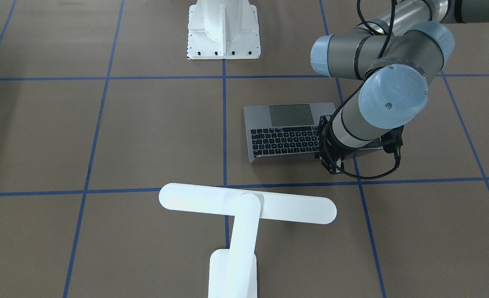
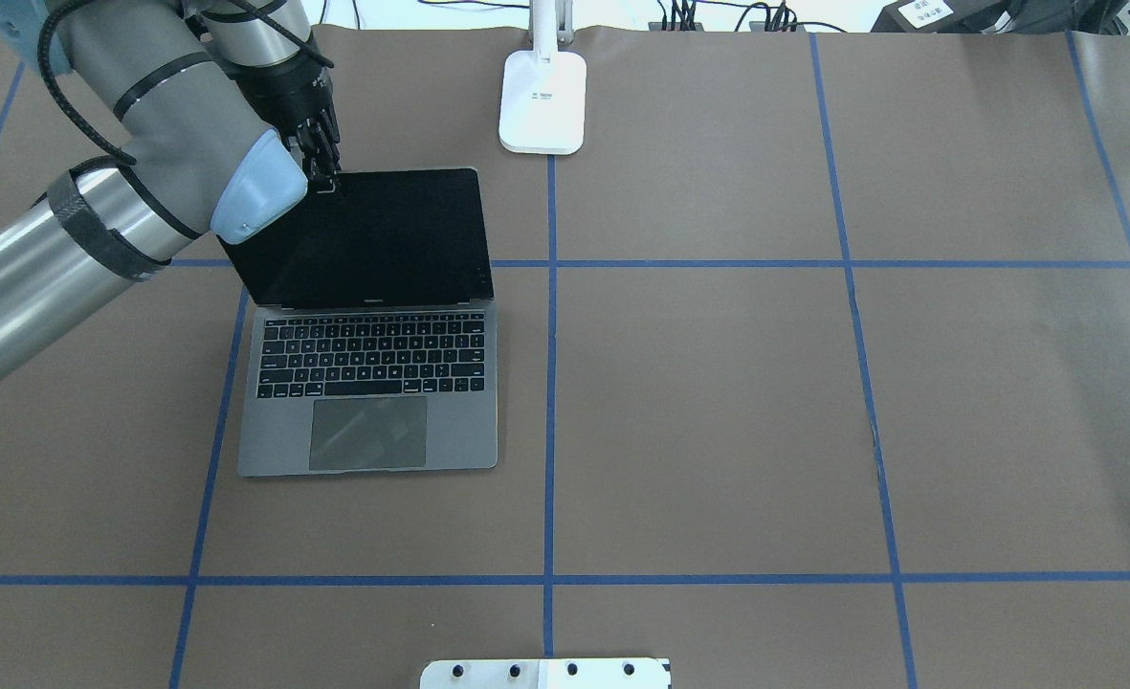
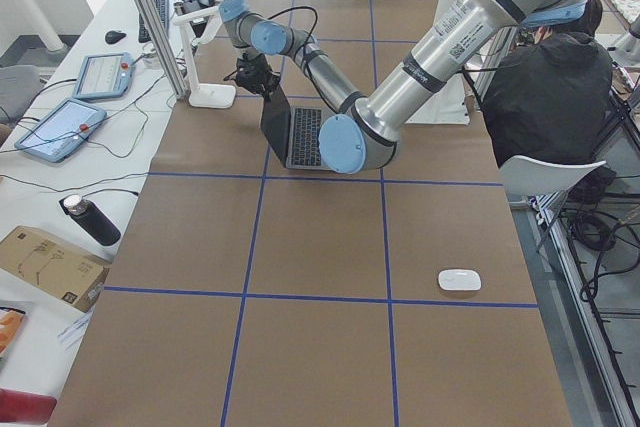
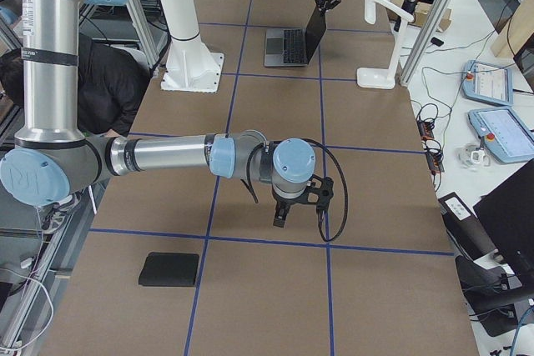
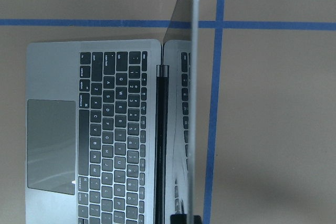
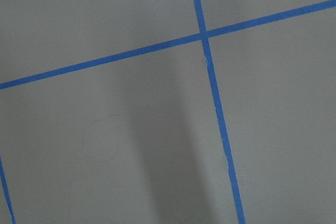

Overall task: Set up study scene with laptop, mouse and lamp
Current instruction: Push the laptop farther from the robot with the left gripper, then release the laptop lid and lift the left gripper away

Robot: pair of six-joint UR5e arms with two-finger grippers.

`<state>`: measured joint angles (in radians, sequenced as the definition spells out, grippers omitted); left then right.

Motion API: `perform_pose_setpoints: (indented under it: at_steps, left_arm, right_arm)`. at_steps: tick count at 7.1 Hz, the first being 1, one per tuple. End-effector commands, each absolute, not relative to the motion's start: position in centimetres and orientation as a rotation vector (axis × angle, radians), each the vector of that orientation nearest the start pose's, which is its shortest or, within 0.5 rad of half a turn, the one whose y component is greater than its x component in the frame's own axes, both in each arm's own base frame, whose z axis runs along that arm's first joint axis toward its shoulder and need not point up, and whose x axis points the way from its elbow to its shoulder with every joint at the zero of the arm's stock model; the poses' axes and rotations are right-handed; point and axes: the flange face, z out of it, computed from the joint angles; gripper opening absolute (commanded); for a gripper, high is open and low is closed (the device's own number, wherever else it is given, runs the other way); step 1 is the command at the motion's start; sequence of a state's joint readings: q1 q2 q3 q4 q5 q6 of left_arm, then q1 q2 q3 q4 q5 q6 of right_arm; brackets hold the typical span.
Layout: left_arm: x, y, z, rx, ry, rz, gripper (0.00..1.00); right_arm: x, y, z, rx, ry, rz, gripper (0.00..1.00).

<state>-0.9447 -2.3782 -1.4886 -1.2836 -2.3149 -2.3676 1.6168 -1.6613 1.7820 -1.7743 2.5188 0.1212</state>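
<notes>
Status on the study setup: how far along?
Done: laptop open, lamp upright at the far edge. In hand: left claw pinches the lid's top edge, apparently setting the screen angle. Left: mouse lies apart from the laptop, near the left end of the table; right claw hovers empty above bare table.

The laptop is finished in space grey, with black keys, a darker grey trackpad and a black screen. The lamp, the mouse and the bolted pedestal are all seen in plain white. The table is covered in brown and crossed by a grid of blue tape. The mouse pad is shown in black.
</notes>
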Motion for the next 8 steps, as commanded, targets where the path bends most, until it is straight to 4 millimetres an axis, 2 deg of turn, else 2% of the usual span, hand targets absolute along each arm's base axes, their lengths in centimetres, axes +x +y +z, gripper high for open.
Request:
perform_pose_setpoints:
  at_steps: [1,2,3,5,7,8]
  left_arm:
    - [37.1,-62.4,22.4,-0.770,0.515,-1.471,0.75]
    - [37.0,-62.3,22.1,-0.767,0.519,-1.470,0.96]
    - [36.8,-62.1,21.7,-0.764,0.529,-1.466,1.00]
    - [36.1,-61.5,20.2,-0.750,0.567,-1.453,1.00]
    - [33.3,-59.8,19.8,-0.679,0.652,-1.379,1.00]
    - [31.3,-58.9,19.8,-0.613,0.700,-1.313,1.00]
  right_arm:
    - [7.3,-44.3,60.4,-0.112,-0.947,0.194,0.99]
    - [7.3,-44.3,60.4,-0.111,-0.946,0.193,0.99]
    - [7.3,-44.2,60.5,-0.114,-0.947,0.194,0.99]
    - [7.2,-44.1,60.5,-0.112,-0.950,0.194,0.99]
    - [7.3,-44.2,60.3,-0.102,-0.946,0.185,0.99]
    - [7.3,-44.2,59.4,-0.078,-0.950,0.165,0.99]
